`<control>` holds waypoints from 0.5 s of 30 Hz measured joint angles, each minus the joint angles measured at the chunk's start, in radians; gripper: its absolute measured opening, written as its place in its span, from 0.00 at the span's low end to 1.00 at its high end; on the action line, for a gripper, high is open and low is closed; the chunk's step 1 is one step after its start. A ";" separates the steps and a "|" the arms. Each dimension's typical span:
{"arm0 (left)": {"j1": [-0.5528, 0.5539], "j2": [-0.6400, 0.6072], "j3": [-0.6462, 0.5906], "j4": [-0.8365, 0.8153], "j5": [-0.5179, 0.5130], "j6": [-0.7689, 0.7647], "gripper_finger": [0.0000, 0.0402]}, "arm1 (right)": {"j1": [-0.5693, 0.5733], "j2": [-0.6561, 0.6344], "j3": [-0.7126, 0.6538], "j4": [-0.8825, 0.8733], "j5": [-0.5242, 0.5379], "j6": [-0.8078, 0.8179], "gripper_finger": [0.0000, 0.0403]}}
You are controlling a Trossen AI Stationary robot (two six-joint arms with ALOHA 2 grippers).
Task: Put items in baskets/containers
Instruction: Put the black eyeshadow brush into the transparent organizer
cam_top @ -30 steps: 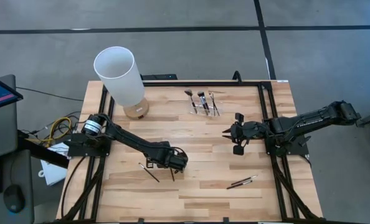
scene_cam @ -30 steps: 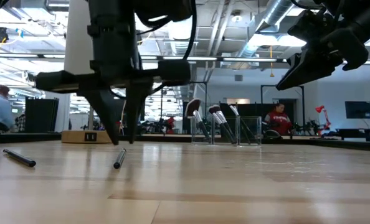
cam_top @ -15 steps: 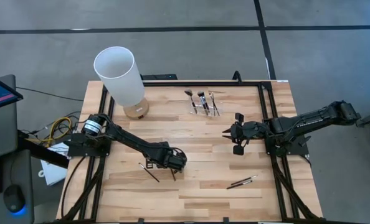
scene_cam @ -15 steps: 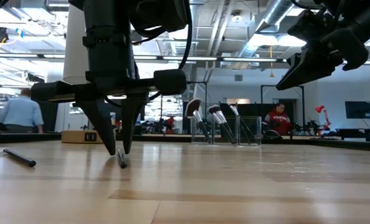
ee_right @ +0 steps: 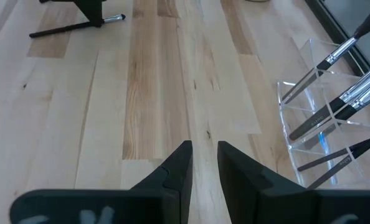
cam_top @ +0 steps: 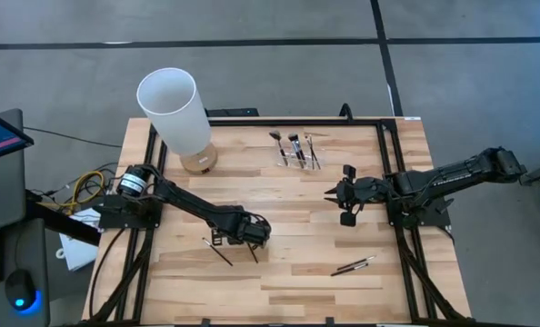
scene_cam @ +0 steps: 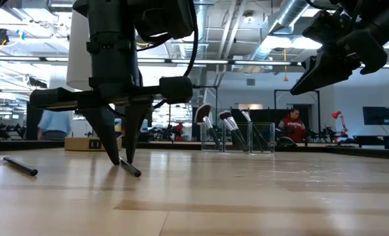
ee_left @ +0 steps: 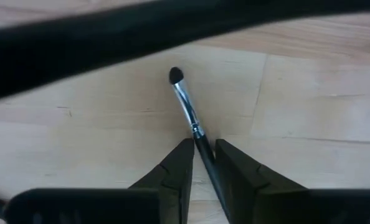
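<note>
Makeup brush [ee_left: 186, 104] lying lower-left on worktop [cam_top: 297, 200] | left gripper [ee_left: 202, 155] jaws closing around its handle | next: lifting toward acrylic brush holder [cam_top: 297, 156] | right gripper [ee_right: 203, 163] jaws grasping nothing, hovering center-right

Brush [ee_left: 188, 109] in left wrist view: handle end hidden between the fingers [ee_left: 172, 171], length not seen.
Holder [ee_right: 322, 118] in right wrist view: cut off at the picture's edge, far side and slot count not seen; brush heads there cropped.
Two brushes [cam_top: 353, 266] near the table's front right, high view: too small to tell the tips apart.
White cylinder [scene_cam: 80, 49] in low view: mostly hidden behind the left arm.
Person [scene_cam: 52, 123] beyond the table, low view: blurred, partly hidden by the gripper.
</note>
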 joint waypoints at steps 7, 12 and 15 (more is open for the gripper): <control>0.023 0.002 -0.002 -0.004 0.027 0.032 0.06 | 0.000 0.000 0.000 0.000 0.000 0.000 0.16; 0.034 0.003 -0.003 -0.004 0.031 0.066 0.04 | 0.000 0.000 0.000 0.000 0.000 0.000 0.16; 0.038 0.003 -0.003 -0.003 0.034 0.095 0.05 | 0.000 0.000 0.000 0.000 0.000 0.000 0.16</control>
